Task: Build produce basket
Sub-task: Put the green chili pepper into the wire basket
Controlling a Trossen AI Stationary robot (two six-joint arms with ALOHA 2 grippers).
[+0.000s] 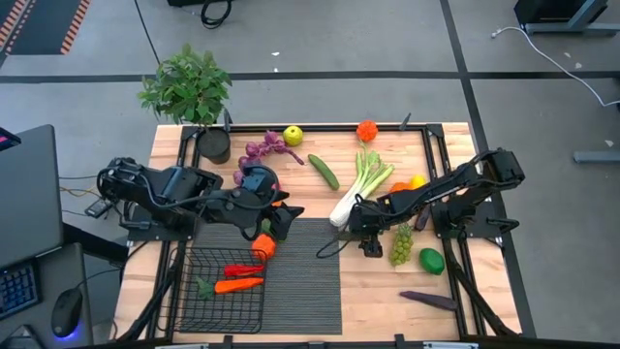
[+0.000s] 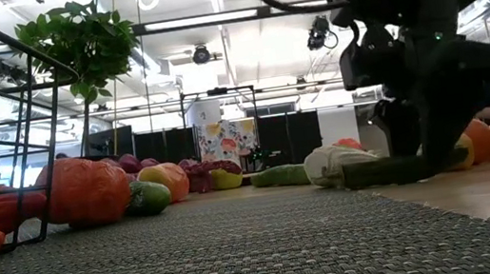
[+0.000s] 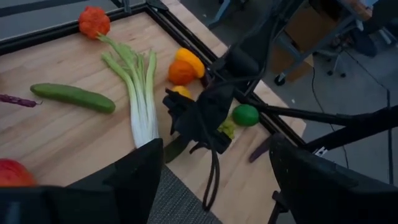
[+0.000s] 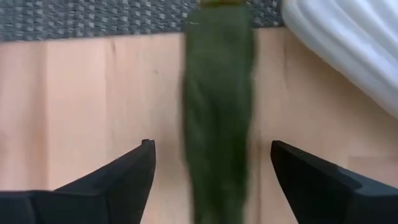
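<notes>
Basket first: the shallow black wire-mesh basket (image 1: 221, 289) sits at the front-left corner of the wooden tabletop (image 1: 387, 291), half over the flat dark ribbed mat (image 1: 305, 276), and already holds a red pepper (image 1: 243, 269), an orange carrot-like piece (image 1: 238, 285) and a small green item, so it serves as the collecting point while most produce lies behind and to the right. High up, behind and to the right of its back edge, the left claw (image 1: 281, 221) hangs with its fingers spread and empty; an orange fruit (image 1: 263, 246) lies at the basket's rim, probably the next thing meant to go in. Farther back along the tabletop lie purple onions (image 1: 262, 148), a yellow-green apple (image 1: 293, 136) and a long green cucumber (image 1: 324, 172), all well apart from either claw. Toward the right, the pale leek with green leaves (image 1: 358, 186) slants down to the mat's corner. The right claw (image 1: 366, 233) is low over the wood beside the leek's white end, fingers wide apart, straddling a dark green cucumber (image 4: 217, 112) that lies lengthwise between them without being pinched; that line-up suits a pinch across its narrow width. Beyond it rest green grapes (image 1: 401, 244), a green lime (image 1: 432, 261) and a purple eggplant (image 1: 428, 301), waiting at the right edge.
</notes>
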